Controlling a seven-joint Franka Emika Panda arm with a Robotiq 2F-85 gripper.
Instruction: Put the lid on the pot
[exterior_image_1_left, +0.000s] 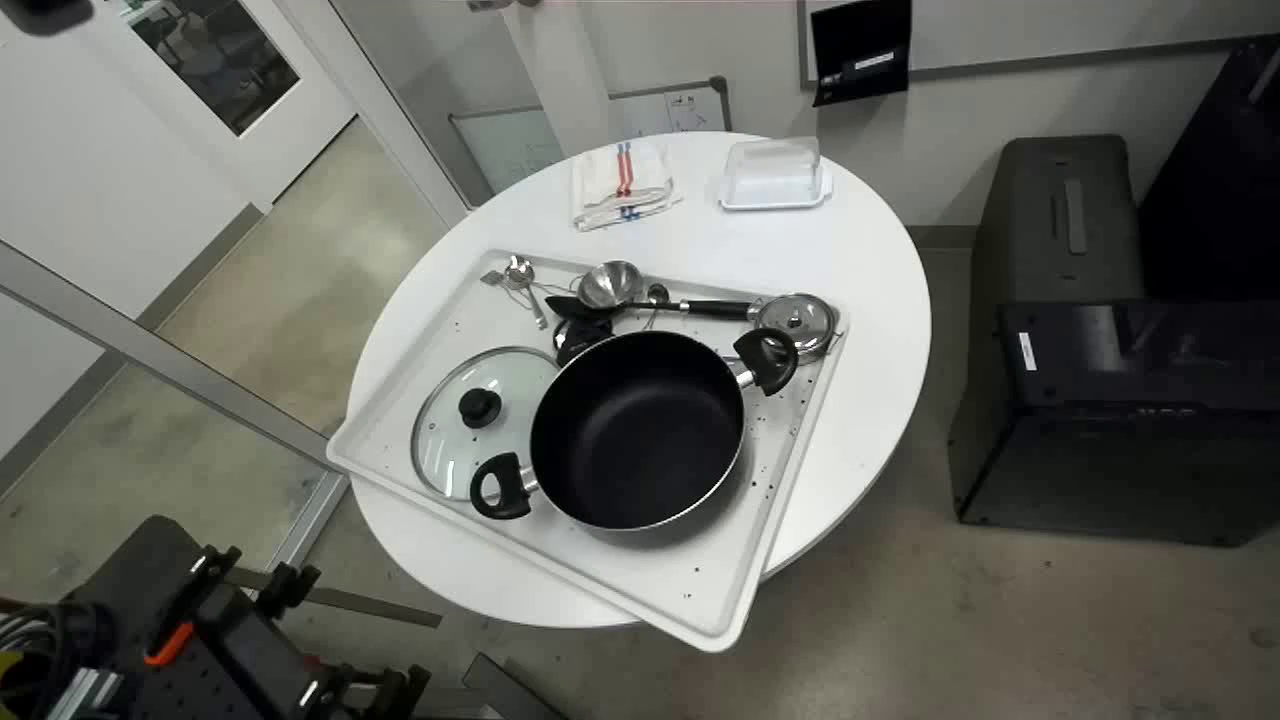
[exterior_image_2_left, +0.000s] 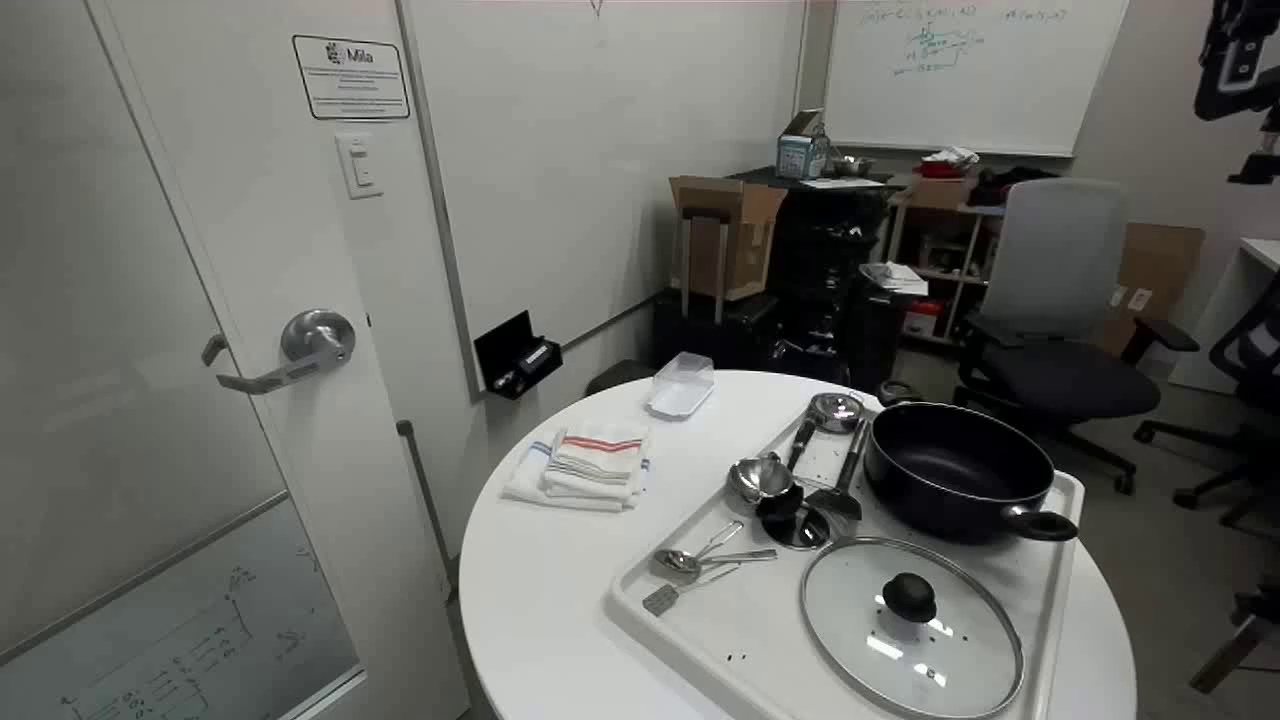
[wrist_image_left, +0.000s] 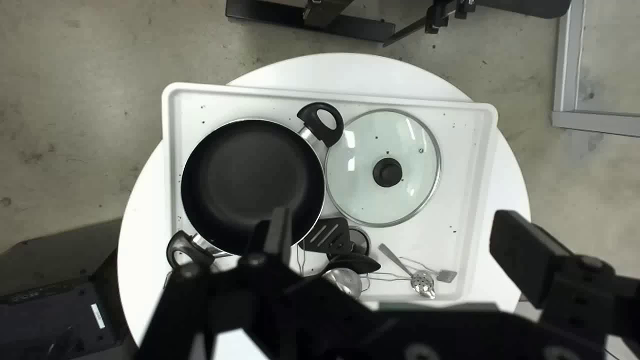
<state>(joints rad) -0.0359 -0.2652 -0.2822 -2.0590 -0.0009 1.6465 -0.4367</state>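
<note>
Facing the tray (wrist_image_left: 465, 200) from well off, fingers (wrist_image_left: 520, 255) spread and grasping nothing, the gripper (wrist_image_left: 395, 237) seems to have the whole task ahead: the lid (wrist_image_left: 383, 168) lies on the tray beside the uncovered pot (wrist_image_left: 252, 182), and lifting and placing it are both left.

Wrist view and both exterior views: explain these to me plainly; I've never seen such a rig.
The machine is a single teleoperated robot arm, mostly out of frame. The wrist view comes from a camera on its wrist, showing its black two-fingered end effector, open and holding nothing. Both exterior views come from cameras outside the robot. On the round white table sits a rectangular white tray. In it are a wide, shallow black pot, a round clear glass lid with a metal rim, lying beside the pot, not on it, and metal and black utensils. Outside the tray are folded white striped cloths and a see-through boxy container.
</note>
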